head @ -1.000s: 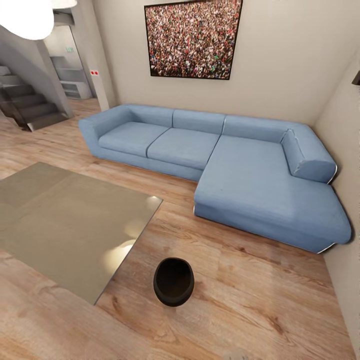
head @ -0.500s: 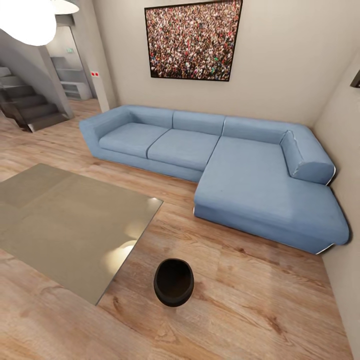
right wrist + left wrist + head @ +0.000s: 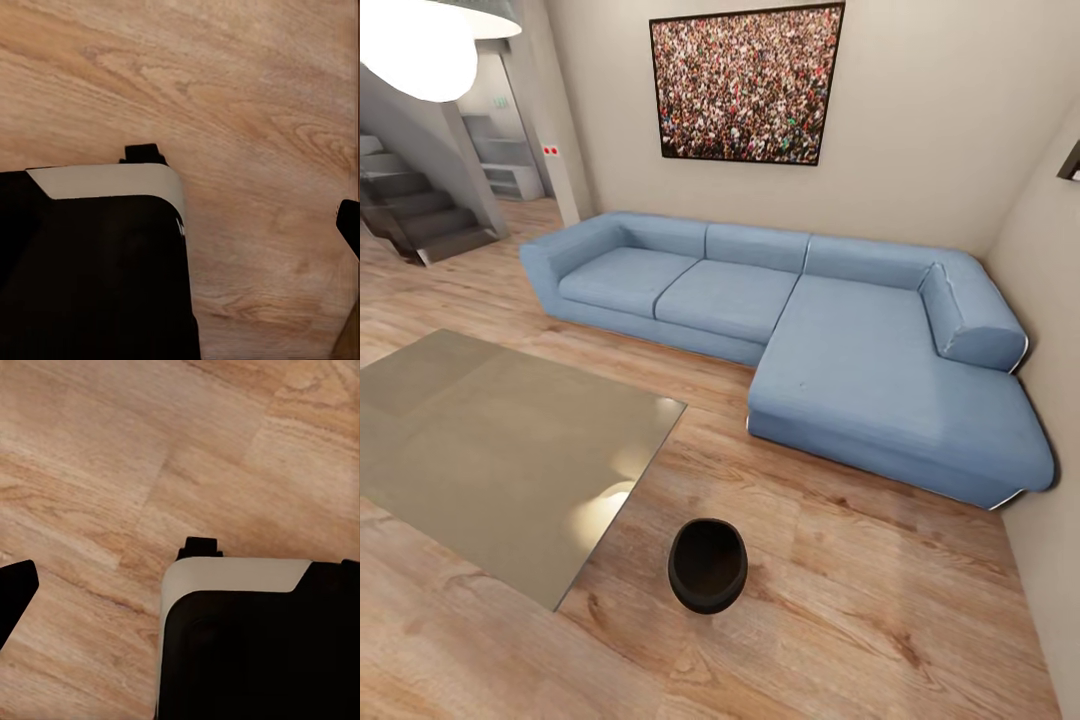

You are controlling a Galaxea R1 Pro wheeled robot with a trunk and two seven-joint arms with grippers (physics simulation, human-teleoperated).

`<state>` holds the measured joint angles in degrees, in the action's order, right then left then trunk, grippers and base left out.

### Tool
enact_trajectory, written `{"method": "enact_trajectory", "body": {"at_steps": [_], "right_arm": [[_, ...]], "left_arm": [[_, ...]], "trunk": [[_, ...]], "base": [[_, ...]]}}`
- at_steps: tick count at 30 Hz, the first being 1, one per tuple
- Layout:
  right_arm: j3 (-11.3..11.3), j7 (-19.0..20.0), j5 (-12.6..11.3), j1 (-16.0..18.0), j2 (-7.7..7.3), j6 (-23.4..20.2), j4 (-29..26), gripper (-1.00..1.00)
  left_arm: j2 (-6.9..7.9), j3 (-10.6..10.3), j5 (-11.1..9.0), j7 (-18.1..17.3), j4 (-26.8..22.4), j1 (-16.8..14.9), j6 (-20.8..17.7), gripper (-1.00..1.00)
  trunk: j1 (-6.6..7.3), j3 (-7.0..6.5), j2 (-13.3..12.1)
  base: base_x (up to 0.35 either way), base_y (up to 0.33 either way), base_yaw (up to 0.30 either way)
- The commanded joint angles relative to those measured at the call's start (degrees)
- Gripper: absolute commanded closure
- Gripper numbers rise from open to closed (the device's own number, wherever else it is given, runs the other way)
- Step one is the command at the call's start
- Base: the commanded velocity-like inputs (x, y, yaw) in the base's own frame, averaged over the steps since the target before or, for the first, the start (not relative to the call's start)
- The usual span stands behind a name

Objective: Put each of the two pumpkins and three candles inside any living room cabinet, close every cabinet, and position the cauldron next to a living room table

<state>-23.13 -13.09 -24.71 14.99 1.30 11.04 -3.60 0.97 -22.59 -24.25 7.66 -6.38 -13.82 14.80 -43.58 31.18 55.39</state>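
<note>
You have the blue sofa [image 3: 800, 330] across the middle and right of the head view, with the crowd picture [image 3: 745, 80] on the wall above it. The table [image 3: 490, 450] fills the left middle of the frame, and its glossy top ends in a corner near the centre. The cauldron [image 3: 707, 564] stands on the wooden floor [image 3: 860, 600] at the lower centre, upright with its mouth up, just beside the table's near edge but not touching it.

In my judgement the cauldron is already near enough to the table, so the main danger is your own base. If you drive forward or turn sharply here, you could push the cauldron away or tip it, or strike the table corner.

Both wrist views look down at the floor and at a dark part of the robot with a pale rim. A dark tip shows at the edge of each view, but I cannot tell whether the fingers of either hand are apart or together.
</note>
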Motion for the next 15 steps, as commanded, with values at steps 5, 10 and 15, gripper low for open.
{"method": "enact_trajectory", "body": {"at_steps": [5, 10, 15], "right_arm": [[-0.4, -0.2, -0.7, -0.5, -0.07, 0.5, 0.5, -1.00], [-0.4, -0.2, -0.7, -0.7, 0.01, 0.5, 0.8, -1.00], [-0.4, -0.2, -0.8, -1.0, 0.13, 0.6, 1.0, -1.00]], "left_arm": [[0.14, -0.5, -0.4, 0.3, 0.2, 0.7, 1.0, -1.00], [0.16, -0.5, -0.3, 0.3, 0.9, 1.1, 1.5, -1.00], [0.17, -0.5, -0.3, 0.3, 1.8, 1.6, 1.5, -1.00]], "trunk": [[1.10, -0.86, -2.0], [2.20, -1.76, -4.0], [3.30, -2.65, -6.0]], "base": [[0.000, 0.000, 0.000], [0.000, 0.000, 0.000], [0.000, 0.000, 0.000]]}}
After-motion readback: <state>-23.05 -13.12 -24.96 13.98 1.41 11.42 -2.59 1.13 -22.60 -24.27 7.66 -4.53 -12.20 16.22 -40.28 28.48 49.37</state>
